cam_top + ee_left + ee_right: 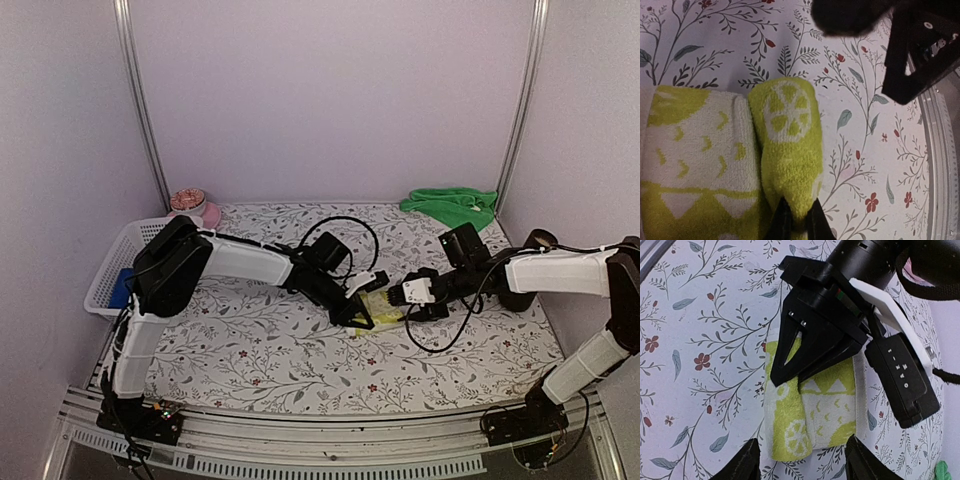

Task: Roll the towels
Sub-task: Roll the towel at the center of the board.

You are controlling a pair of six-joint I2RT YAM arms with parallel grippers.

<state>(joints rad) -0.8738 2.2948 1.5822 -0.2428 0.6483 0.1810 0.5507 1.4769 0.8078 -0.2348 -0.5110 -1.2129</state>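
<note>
1. Top external view: there are two towels, two grippers, one basket and one bowl. The yellow-lime towel (pixel 385 305) lies mid-table (pixel 250 340). The left gripper (pixel 358 312) and the right gripper (pixel 408 300) meet over it from either side. The green towel (pixel 452 205) lies crumpled at the far right corner, close behind the right arm. The white mesh basket (pixel 112 262) sits at the left edge, and the pink bowl (pixel 200 212) is just behind it by the back wall.
2. Left wrist view: only one towel shows, but close up. One edge of the yellow-lime towel (pixel 695 160) is rolled into a tube bearing a white citrus-slice mark, and the tube lies against the flat remainder. The left gripper's two fingers (pixel 783 225) are closed on the tube's near end, pinching it. The right gripper is a dark shape at the top right.
3. Right wrist view: this view alone shows the right gripper's two fingers (pixel 742 465) spread wide, one on each side of the towel's near edge, holding nothing. The left gripper bears down on the far end of the roll. A green sliver in the bottom right corner is probably the green towel
</note>
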